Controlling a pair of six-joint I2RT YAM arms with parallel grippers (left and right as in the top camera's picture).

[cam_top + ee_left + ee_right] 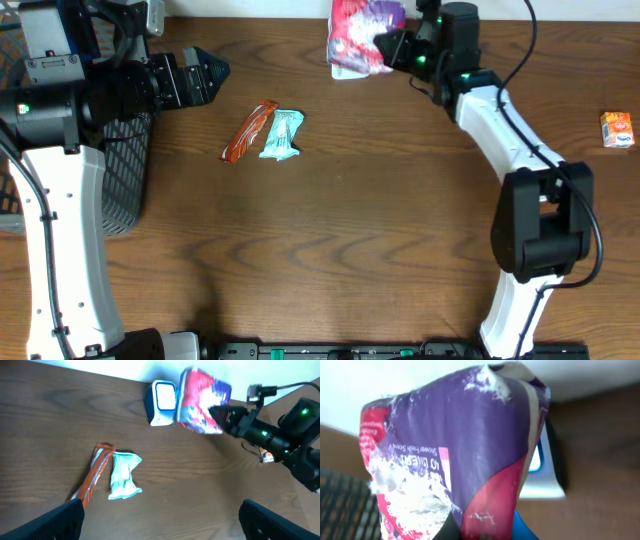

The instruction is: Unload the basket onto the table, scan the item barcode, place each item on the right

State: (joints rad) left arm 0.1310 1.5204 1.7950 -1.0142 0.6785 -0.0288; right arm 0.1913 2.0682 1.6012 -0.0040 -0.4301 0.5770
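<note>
Overhead: the right gripper [388, 48] pinches a purple-and-red pouch [355, 30] at the far edge of the table [350, 250]; the left gripper [218, 72] stands spread wide. Left wrist: the pouch hangs just beside a white scanner [161, 402]. Right wrist: the pouch covers part of the scanner.

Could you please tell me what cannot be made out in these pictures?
Barcode on the pouch: seen in no view, perhaps on a face turned from the cameras.
The scanner: overhead, mostly under the pouch.
The right gripper: own wrist view, covered by the pouch.
The orange box: overhead, print too small.
</note>
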